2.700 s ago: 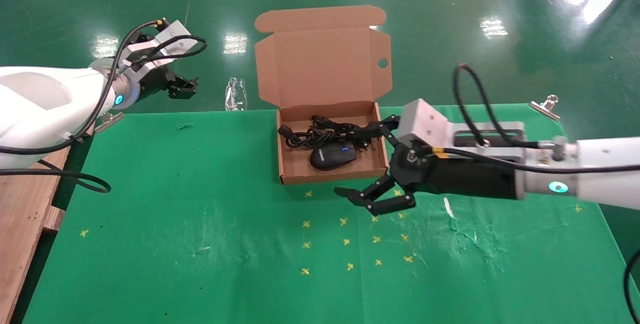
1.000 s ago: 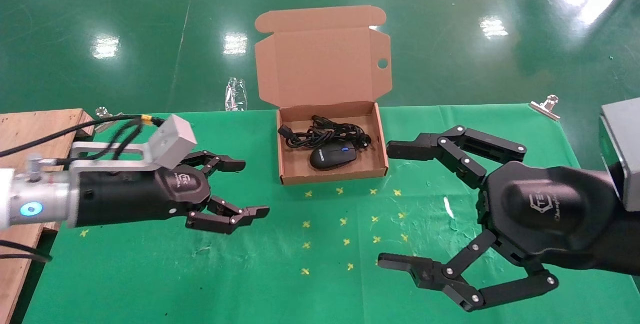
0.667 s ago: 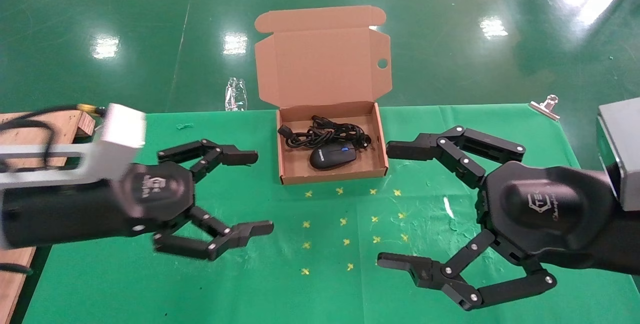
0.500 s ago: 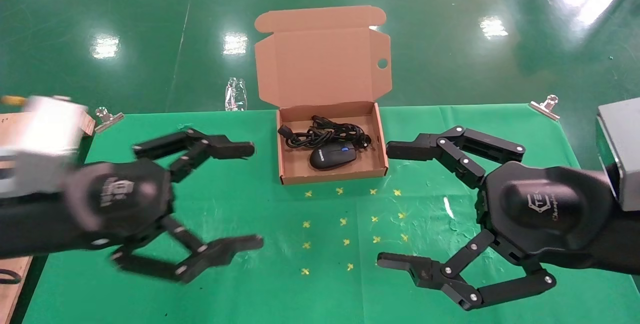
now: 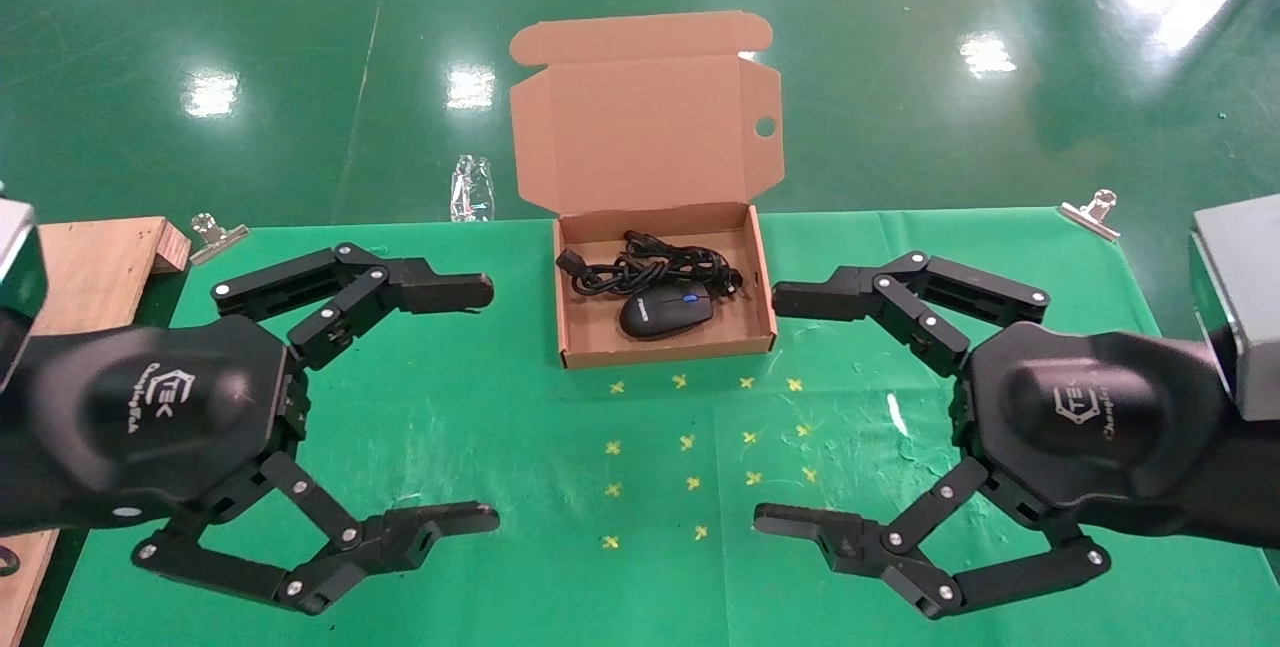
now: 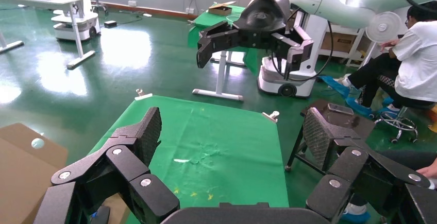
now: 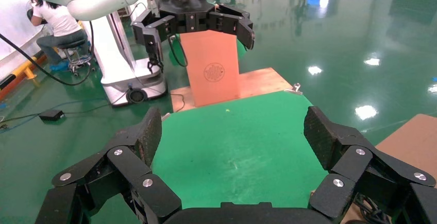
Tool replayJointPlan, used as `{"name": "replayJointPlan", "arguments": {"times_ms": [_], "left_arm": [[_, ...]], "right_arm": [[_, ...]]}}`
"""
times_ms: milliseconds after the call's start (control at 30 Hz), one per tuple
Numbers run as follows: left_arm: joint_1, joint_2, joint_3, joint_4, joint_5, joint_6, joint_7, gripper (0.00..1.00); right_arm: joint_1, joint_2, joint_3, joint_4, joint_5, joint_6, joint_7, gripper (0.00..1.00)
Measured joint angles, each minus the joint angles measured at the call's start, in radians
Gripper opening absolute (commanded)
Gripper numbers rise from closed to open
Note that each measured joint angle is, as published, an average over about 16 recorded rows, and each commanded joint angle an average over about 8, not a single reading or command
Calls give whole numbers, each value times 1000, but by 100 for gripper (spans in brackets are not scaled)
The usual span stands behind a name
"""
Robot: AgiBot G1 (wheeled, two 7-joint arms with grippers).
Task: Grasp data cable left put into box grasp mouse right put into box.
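Observation:
The brown cardboard box (image 5: 569, 327) stands open at the table's far middle, lid up. Inside it lie the coiled black data cable (image 5: 640, 265) at the back and the black mouse (image 5: 665, 312) with a blue wheel in front of it. My left gripper (image 5: 486, 405) hovers wide open and empty to the left of the box, pointing right. My right gripper (image 5: 775, 412) hovers wide open and empty to the right of the box, pointing left. Both sit raised close to the head camera. Each wrist view shows its own open fingers (image 6: 147, 131) (image 7: 324, 134) over bare green cloth.
The table is covered with green cloth (image 5: 560, 467) marked with small yellow crosses. Metal clips (image 5: 1090, 210) (image 5: 215, 233) hold the cloth at the far corners. A wooden board (image 5: 95, 262) lies at the left edge. A crumpled clear wrapper (image 5: 470, 187) lies on the floor beyond.
My right gripper drew back from the box and rose, open. My left arm swung in from the far left and came up beside the box, open. Cable and mouse stayed in the box.

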State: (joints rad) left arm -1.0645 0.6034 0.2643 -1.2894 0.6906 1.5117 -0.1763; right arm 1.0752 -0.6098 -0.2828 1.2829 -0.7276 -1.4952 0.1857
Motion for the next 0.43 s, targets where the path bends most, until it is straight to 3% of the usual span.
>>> {"name": "replayJointPlan", "arguments": {"times_ms": [433], "left_arm": [[-6,5,10,4,26,-11,-9,100]], "right_arm": [[0,0,0,0,-1,0,0,100]]}}
